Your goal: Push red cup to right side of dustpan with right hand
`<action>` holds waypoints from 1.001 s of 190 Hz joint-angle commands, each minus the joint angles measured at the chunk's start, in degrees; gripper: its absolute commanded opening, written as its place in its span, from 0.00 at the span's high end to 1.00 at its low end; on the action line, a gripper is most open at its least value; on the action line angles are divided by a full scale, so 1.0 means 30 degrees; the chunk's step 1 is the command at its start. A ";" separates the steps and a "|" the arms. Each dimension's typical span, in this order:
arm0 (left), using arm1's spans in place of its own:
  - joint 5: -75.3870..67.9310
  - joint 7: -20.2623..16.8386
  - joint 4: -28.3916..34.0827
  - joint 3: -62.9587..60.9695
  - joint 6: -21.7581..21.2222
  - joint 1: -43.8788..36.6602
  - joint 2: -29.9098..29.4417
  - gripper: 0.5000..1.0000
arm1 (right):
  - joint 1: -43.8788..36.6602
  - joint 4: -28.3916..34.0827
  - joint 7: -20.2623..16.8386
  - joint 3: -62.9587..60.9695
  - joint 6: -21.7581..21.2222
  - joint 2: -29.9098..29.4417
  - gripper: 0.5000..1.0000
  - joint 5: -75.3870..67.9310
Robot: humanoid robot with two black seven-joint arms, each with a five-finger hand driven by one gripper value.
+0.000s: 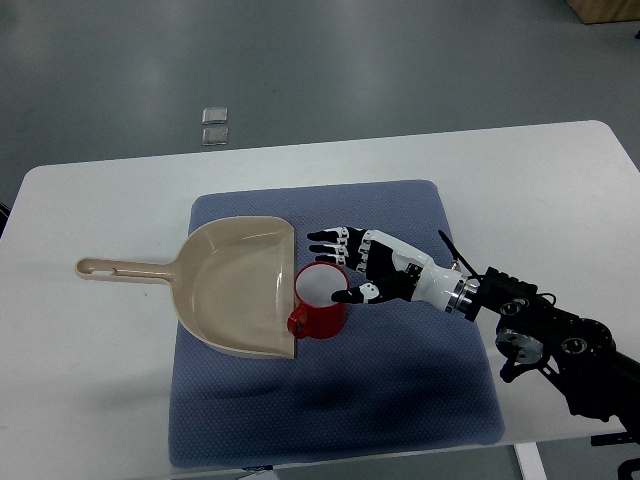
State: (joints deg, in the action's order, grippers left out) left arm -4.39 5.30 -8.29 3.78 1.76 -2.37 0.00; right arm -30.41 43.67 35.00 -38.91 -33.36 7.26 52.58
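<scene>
Top view shows a white counter (90,420) with a blue mat (400,400) laid across its middle, reaching to the near edge. On the mat's left half lies a beige dustpan (235,285), its handle running out toward the counter's left edge and its open mouth facing right. The red cup (320,302) stands upright on the mat, touching the dustpan's open edge near the lower end of that mouth, with its small handle turned toward the pan.

The right hand (368,268) comes in from the counter's right edge and sits against the cup's right side. Its fingers are spread and relaxed: the thumb tip lies at the cup's rim, the others reach past it above. It grips nothing, as far as I can see.

The cup looks like a light, stiff, glossy mug. I'd guess it slides readily on the textured mat but could tip if pushed high at the rim. A low push on the wall seems safer than any grasp.

No writing or brand is readable on anything here. The left arm isn't visible.
</scene>
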 commanded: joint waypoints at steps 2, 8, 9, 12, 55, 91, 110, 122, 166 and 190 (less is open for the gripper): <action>0.0000 -0.0007 -0.0021 0.0000 0.0000 -0.0002 0.0000 0.00 | -0.0206 0.0004 0.0001 -0.0331 -0.0129 0.0305 0.13 -0.0036; 0.0000 -0.0007 -0.0021 0.0000 0.0000 -0.0002 0.0000 0.00 | -0.0411 0.0004 0.0001 -0.0478 -0.0246 0.0393 0.13 -0.0065; 0.0000 -0.0007 0.0008 0.0000 0.0000 -0.0002 0.0000 0.00 | -0.0440 0.0004 0.0001 -0.0536 -0.0304 0.0422 0.13 -0.0094; 0.0000 -0.0007 0.0008 0.0000 0.0000 -0.0002 0.0000 0.00 | -0.0498 0.0004 0.0001 -0.0595 -0.0363 0.0452 0.13 -0.0094; 0.0000 -0.0007 0.0008 0.0000 0.0000 -0.0002 0.0000 0.00 | -0.1466 -0.0377 -0.2233 -0.2119 -0.0546 0.1594 0.13 -0.0182; 0.0000 -0.0007 0.0008 0.0000 0.0000 -0.0002 0.0000 0.00 | -0.2402 -0.1606 -0.6127 -0.3144 -0.0546 0.1682 0.13 -0.1616; 0.0000 -0.0007 0.0008 0.0000 0.0000 -0.0002 0.0000 0.00 | -0.2930 -0.1958 -0.7856 -0.3173 -0.0546 0.2209 0.13 -0.3315; 0.0000 -0.0007 0.0008 0.0000 0.0000 -0.0002 0.0000 0.00 | -0.3194 -0.2017 -0.8971 -0.3173 -0.0546 0.2415 0.13 -0.4401; 0.0000 -0.0007 -0.0021 0.0000 0.0000 -0.0002 0.0000 0.00 | -0.4161 -0.2896 -1.2515 -0.3056 -0.0546 0.2327 0.13 -0.9086; 0.0000 -0.0007 0.0008 0.0000 0.0000 -0.0002 0.0000 0.00 | -0.4513 -0.3687 -1.3862 -0.3027 0.1041 0.2092 0.13 -1.1869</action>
State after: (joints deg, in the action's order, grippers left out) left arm -4.39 5.28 -8.30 3.78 1.76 -2.37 0.00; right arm -43.16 34.43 -3.12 -47.94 -33.88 14.09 23.86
